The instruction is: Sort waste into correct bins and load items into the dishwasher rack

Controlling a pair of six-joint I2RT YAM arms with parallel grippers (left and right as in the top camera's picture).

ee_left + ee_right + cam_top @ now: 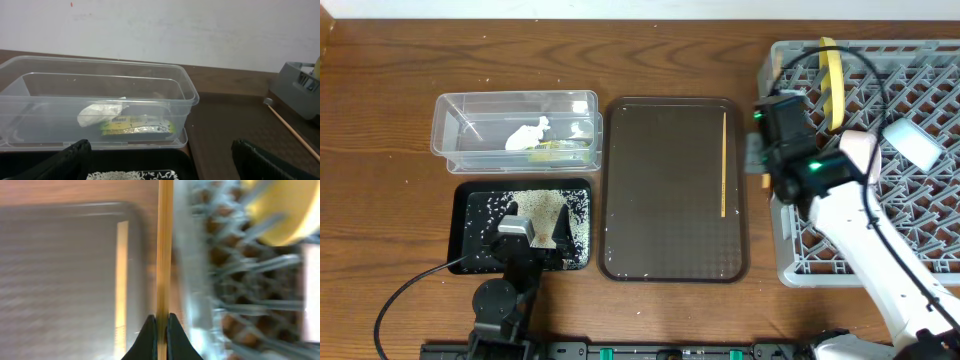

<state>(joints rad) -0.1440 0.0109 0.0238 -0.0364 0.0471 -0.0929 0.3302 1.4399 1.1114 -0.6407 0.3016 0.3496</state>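
Observation:
My right gripper (161, 322) is shut on a thin wooden chopstick (164, 255) and holds it over the gap between the brown tray and the grey dishwasher rack (920, 235). In the overhead view it (763, 158) is at the rack's left edge. The second chopstick (724, 165) lies on the brown serving tray (660, 190). A yellow plate (832, 85) stands on edge in the rack, and a pale bowl (912, 145) lies there too. The clear tub (450, 130) holds the white tissue (527, 134) and the green-yellow wrapper (137, 127). My left gripper (165, 170) is open over the black tray (465, 195) of rice scraps (575, 215).
The rack (210, 270) fills the table's right side, with its left wall close to my right gripper. The tub, black tray and brown tray sit close together. Bare wooden table (380, 200) lies to the left and along the back.

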